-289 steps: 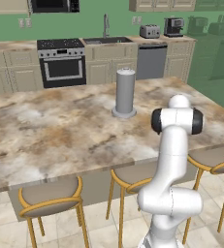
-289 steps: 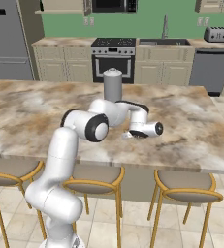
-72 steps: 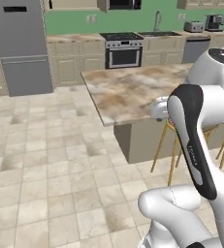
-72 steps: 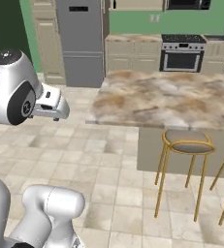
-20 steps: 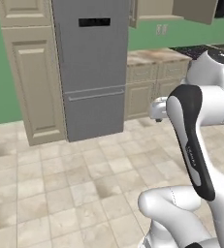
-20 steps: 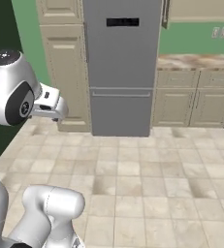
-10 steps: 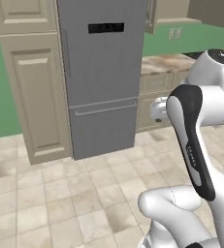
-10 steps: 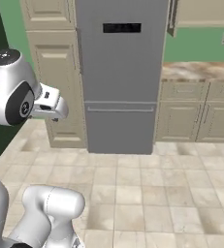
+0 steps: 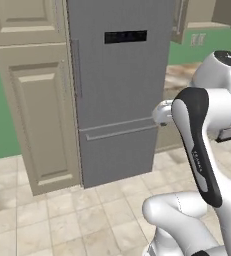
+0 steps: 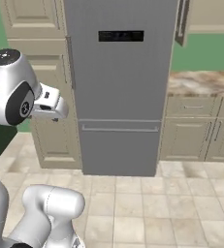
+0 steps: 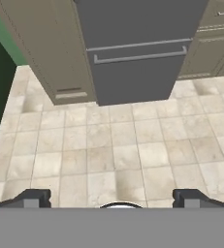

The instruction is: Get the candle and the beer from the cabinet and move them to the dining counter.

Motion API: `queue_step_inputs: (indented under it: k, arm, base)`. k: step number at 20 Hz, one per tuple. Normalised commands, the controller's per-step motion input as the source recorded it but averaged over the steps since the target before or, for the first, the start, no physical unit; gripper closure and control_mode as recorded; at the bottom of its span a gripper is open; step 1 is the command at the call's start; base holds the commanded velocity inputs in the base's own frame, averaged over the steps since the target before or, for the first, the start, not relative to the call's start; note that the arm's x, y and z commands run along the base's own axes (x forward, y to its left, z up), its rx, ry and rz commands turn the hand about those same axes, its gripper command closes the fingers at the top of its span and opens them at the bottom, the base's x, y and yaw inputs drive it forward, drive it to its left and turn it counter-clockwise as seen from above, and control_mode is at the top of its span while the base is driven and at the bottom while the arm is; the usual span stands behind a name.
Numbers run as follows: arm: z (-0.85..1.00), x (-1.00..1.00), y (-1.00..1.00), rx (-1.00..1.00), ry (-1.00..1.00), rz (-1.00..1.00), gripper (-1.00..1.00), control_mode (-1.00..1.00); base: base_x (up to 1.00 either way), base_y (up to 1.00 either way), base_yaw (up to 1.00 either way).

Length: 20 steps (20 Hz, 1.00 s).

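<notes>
A beige wall cabinet (image 10: pixel 211 14) with a long silver bar handle hangs at the upper right, beside the fridge; it also shows at the top right of the left base view (image 9: pixel 198 11). The candle, the beer and the dining counter are out of view. My gripper (image 11: pixel 112 198) is open, its two dark fingertips (image 11: pixel 34 197) wide apart with nothing between them, pointing down at the tiled floor in front of the fridge. In the right base view the hand (image 10: pixel 48 105) is held up at the left, well short of the cabinet.
A tall grey refrigerator (image 9: pixel 119 90) (image 10: pixel 120 87) stands straight ahead. A tall beige pantry unit (image 9: pixel 34 100) is to its left. A stone worktop (image 10: pixel 203 81) over low beige drawer units lies to the right. Tiled floor (image 11: pixel 113 155) stretches in front.
The whole picture has shifted: the base has driven on, and the fridge now looms larger and nearer. The arm keeps its pose and the gripper stays open.
</notes>
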Motion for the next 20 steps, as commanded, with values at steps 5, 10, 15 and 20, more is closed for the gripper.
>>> queue_step_inputs:
  k: [5,10,15,20]
  arm:
    - [0.0,0.0,0.0,0.0,0.0,0.0,-1.0,1.0]
    - [0.0,0.0,0.0,0.0,0.0,0.0,-1.0,1.0]
    - [0.0,0.0,0.0,0.0,0.0,0.0,-1.0,1.0]
    - [0.0,0.0,0.0,0.0,0.0,0.0,-1.0,1.0]
  base:
    - [1.0,0.0,0.0]
    - [1.0,0.0,0.0]
    - [0.91,-0.01,0.01]
    - [0.18,-0.85,0.0]
